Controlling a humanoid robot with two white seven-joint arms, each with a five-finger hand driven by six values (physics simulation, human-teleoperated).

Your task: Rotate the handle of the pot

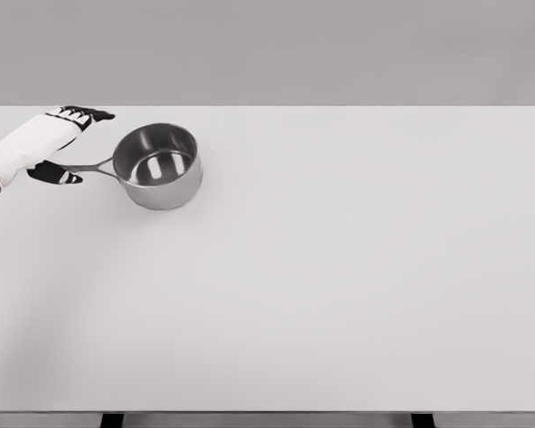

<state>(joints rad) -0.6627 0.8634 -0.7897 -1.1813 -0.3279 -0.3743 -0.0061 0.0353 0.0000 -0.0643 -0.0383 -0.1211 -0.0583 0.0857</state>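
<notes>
White table (339,294) fills the frame. Upper left: steel pot (159,166) upright, handle (91,167) pointing left. Left hand (61,143) at the handle's end, fingers spread, thumb low, fingers above; no firm grip visible

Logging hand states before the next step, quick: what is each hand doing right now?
Left hand: open, fingers spread around the saucepan handle, no closed grasp visible.
Right hand: not in view.
</notes>
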